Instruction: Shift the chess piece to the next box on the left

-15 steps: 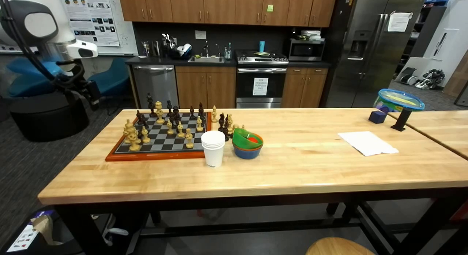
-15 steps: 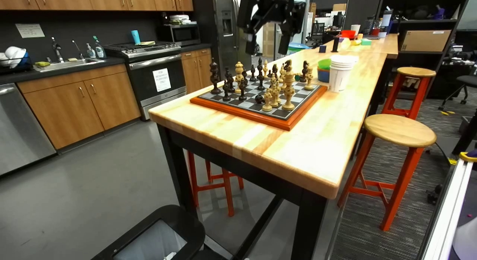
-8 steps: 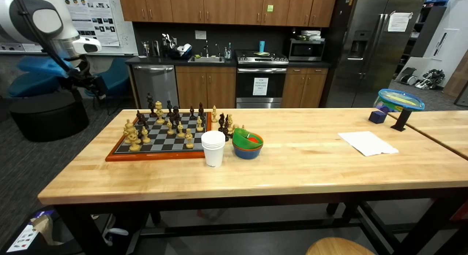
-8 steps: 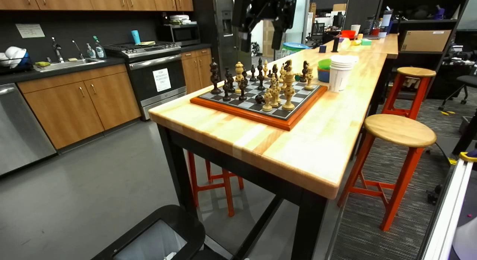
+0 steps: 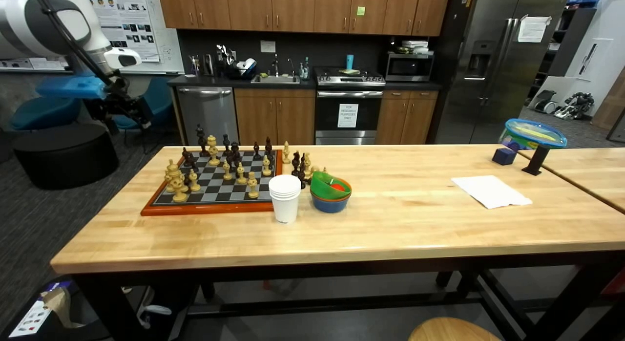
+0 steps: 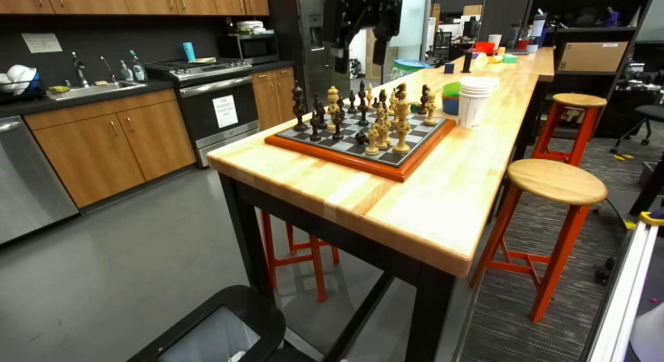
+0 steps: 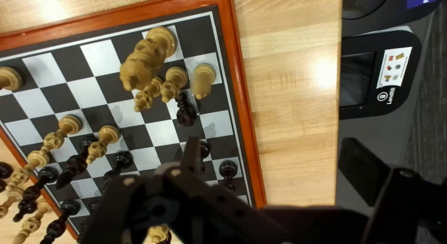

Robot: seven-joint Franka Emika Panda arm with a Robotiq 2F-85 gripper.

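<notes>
The pincer (image 6: 360, 59) stands with its fingers (image 7: 191, 153) spread far apart and nothing between them, as the wrist view and an exterior view agree. It hangs well above the chessboard (image 7: 241, 90) and touches no piece; in the wrist view one finger crosses the squares (image 7: 162, 134) while its mate shows past the edge of the desk (image 7: 297, 132), so I take it to be nearer that end of the chessboard than its middle. Below are pale pieces (image 7: 145, 58) and dark pieces (image 7: 123, 159), most of them on the chessboard, a few beside it. The task's piece should be among them, but which one is meant, and whose left counts, I cannot tell. As far as these pictures show, nothing of the shift looks done: no piece is gripped or lifted. I judge this to be the approach, with lowering, grasping, the move to the next square and the release all left. Behind the pincer, the white arm (image 5: 74, 26) comes in high at the side of an exterior view, its wrist bent so that the fingers point down toward the desk. Farther out, a stack of white cups (image 5: 285, 204) and a blue bowl (image 5: 330, 204) sit on the desk, near the chessboard but not on it.
</notes>
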